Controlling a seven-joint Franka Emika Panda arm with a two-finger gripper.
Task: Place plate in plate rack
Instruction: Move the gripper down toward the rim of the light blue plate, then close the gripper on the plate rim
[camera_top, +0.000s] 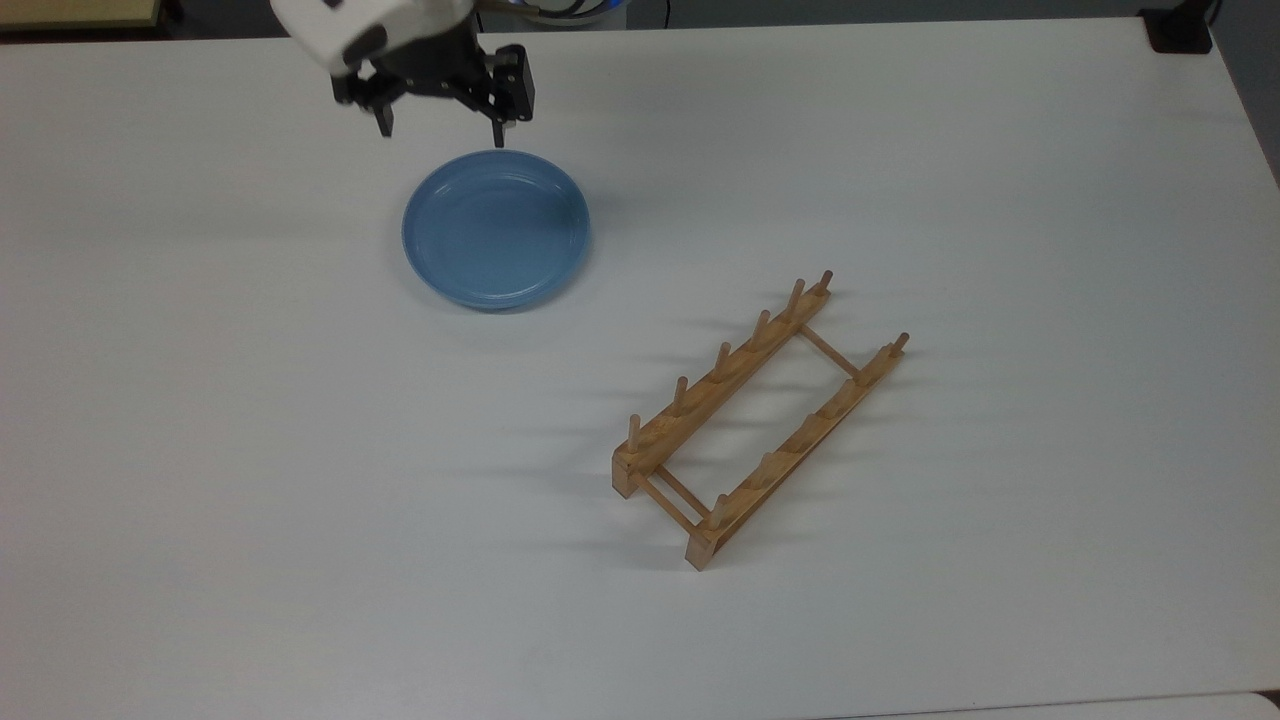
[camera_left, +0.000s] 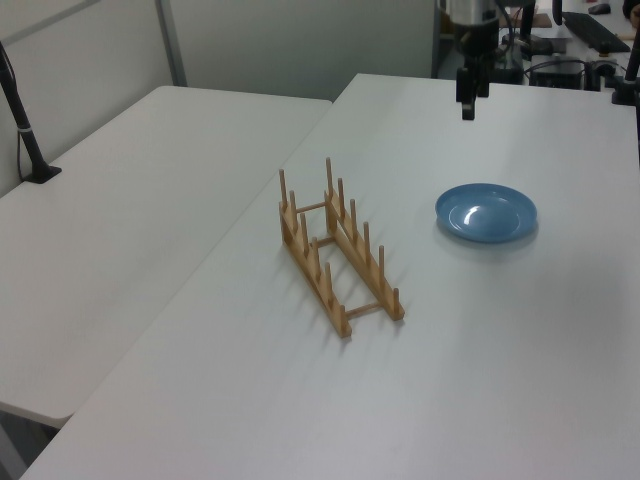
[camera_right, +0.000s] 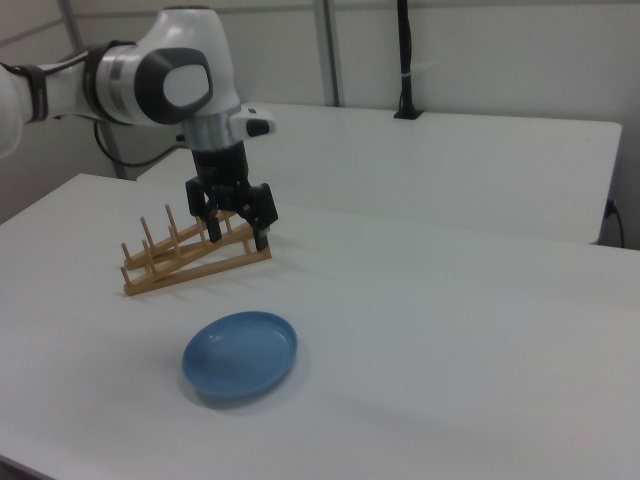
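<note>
The top view is looking steeply down on the white table (camera_top: 900, 620), while the left view and right view are facing each other from lower, opposite ends, all sharing the plate (camera_top: 496, 229), the plate rack (camera_top: 755, 420) and the gripper (camera_top: 442, 125).

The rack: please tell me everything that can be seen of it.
The rack looks like light wood: two parallel rails joined by thin crossbars near each end, each rail carrying a row of upright pegs. It stands flat on the white table, slanted in the top view, with its slots holding nothing. The plate lies apart from it, toward the top view's upper left. Nothing but the table touches it.
</note>
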